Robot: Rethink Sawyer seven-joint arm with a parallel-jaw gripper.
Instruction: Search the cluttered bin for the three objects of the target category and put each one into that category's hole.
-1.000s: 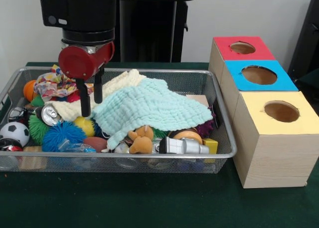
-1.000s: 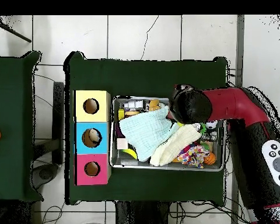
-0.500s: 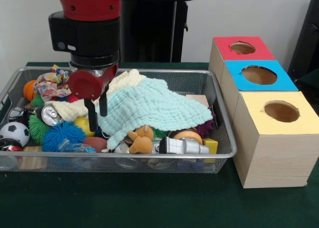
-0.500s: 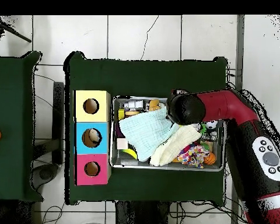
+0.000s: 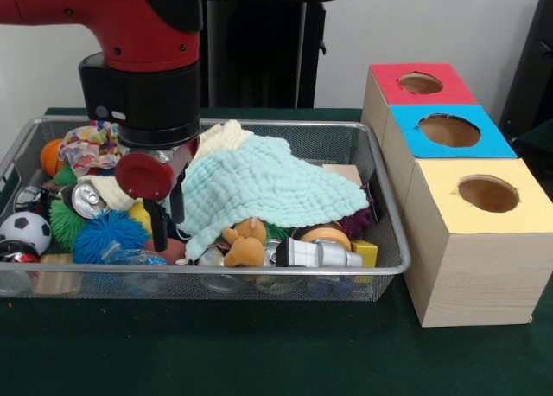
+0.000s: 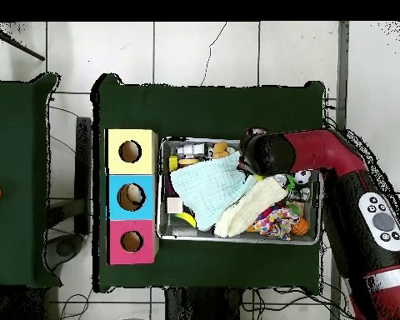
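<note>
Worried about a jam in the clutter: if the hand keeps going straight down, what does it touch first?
Most likely the dark red ball right under the hand, beside the mint cloth and the blue spiky ball. Depth is hard to judge, so it may brush the cloth's edge first.

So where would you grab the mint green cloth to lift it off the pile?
Probably at the loose lower corner of the mint green cloth, beside the gripper, pinching down from above. It drapes over the bin contents with its edge hanging free there, while its middle lies spread flat over hidden objects, giving less to pinch.
</note>
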